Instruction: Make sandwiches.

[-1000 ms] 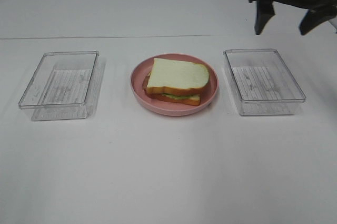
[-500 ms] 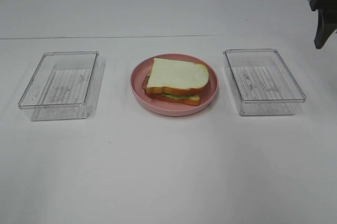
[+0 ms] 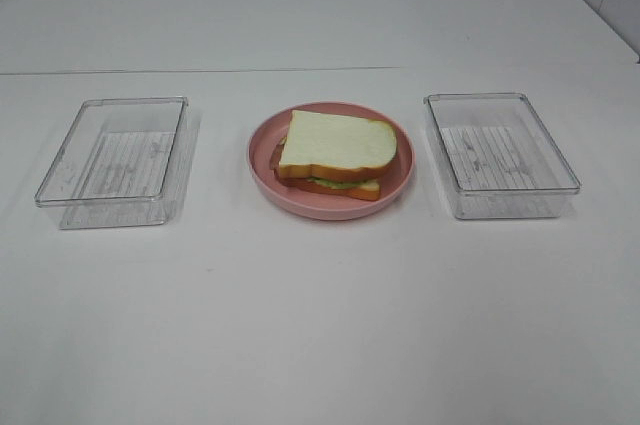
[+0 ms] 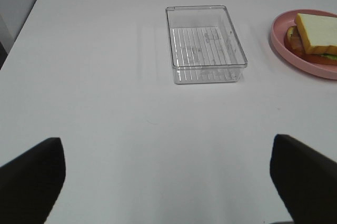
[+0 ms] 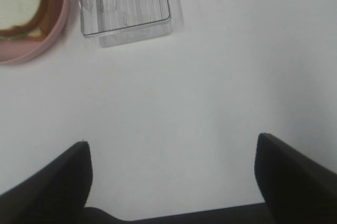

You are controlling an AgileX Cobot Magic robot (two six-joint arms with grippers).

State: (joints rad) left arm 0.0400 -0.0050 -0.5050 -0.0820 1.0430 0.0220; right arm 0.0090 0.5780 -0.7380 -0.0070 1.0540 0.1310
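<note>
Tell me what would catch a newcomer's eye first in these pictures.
The sandwich, white bread over green and brown layers, sits on a round pink plate in the middle of the white table. A clear plastic box stands empty to its left and another clear box to its right, both apart from the plate.

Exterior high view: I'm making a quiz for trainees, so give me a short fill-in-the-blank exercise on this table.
1. The sandwich lies on a round ____ plate.
2. The number of clear plastic boxes, left and right, is ____.
3. Both boxes hold ____.
4. The sandwich's top layer is a slice of white ____.

Missing words: pink; two; nothing; bread
</note>
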